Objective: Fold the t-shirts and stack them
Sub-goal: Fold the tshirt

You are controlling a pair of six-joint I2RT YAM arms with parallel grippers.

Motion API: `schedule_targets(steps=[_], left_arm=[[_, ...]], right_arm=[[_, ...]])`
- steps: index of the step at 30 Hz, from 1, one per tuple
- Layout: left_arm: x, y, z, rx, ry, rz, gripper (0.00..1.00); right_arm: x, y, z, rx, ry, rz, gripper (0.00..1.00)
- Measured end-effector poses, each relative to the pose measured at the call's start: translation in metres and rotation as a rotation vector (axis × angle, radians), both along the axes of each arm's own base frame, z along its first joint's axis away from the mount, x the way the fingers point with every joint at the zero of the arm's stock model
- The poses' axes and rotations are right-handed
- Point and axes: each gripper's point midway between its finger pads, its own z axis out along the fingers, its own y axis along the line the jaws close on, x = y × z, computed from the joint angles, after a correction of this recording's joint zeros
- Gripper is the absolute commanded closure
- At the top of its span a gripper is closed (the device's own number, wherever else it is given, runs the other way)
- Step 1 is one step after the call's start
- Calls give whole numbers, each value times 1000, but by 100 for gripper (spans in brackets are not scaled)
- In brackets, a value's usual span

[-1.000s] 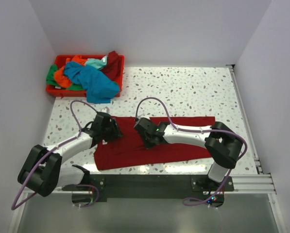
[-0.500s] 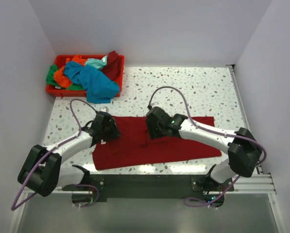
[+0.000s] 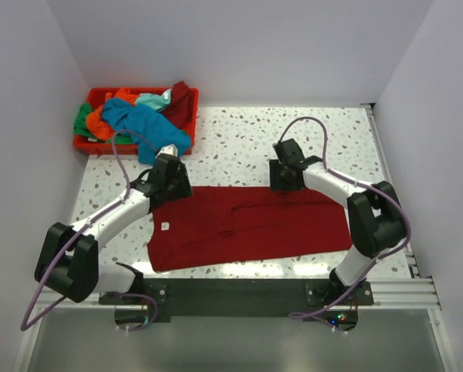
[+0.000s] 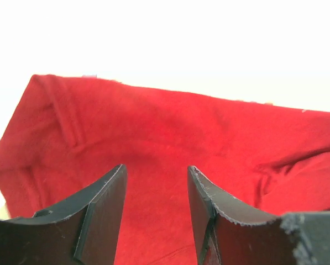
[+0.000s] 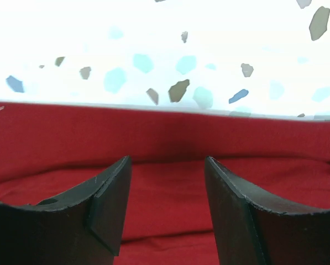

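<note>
Two arms are over the speckled table (image 3: 309,139), one at each end of the far edge of the dark red t-shirt (image 3: 247,229).

The dark red t-shirt lies flat on the near half of the table, just in front of the arm bases, as one long band running left to right. A small white label (image 3: 164,226) shows on its left part. We see a soft crease near the middle.

The left gripper (image 4: 156,178) hangs above the shirt's far left corner. Its jaws are parted and nothing sits between them (only red cloth shows below, in the left wrist view). We cannot tell whether the fingertips touch the fabric.

The right gripper (image 5: 167,165) is at the far edge, right of centre. Its jaws are also spread and hold nothing; past them, the right wrist view shows the shirt's edge and then bare table.

The remaining shirts are piled in the red bin (image 3: 82,146) at the far left corner. The teal t-shirt (image 3: 150,128) spills over the bin's near rim onto the table. The orange t-shirt (image 3: 99,122) and green t-shirt (image 3: 81,120) are bunched at the left end.
</note>
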Motion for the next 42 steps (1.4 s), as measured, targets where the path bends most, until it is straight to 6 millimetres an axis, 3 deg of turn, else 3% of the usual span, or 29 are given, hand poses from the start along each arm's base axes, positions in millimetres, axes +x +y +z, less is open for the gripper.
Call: schedule_targets(steps=[4, 14, 25, 37, 42], left_arm=[[9, -7, -2, -7, 1, -17, 47], [12, -19, -25, -33, 52, -52, 47], [12, -23, -44, -38, 79, -63, 47], [3, -19, -57, -28, 105, -62, 47], [4, -19, -57, -29, 99, -62, 47]], right_arm=[[5, -11, -13, -5, 31, -12, 41], [9, -18, -16, 17, 36, -22, 42], [-14, -24, -39, 7, 102, -13, 43], [-23, -27, -30, 16, 85, -13, 44], [-32, -30, -37, 10, 108, -15, 44]])
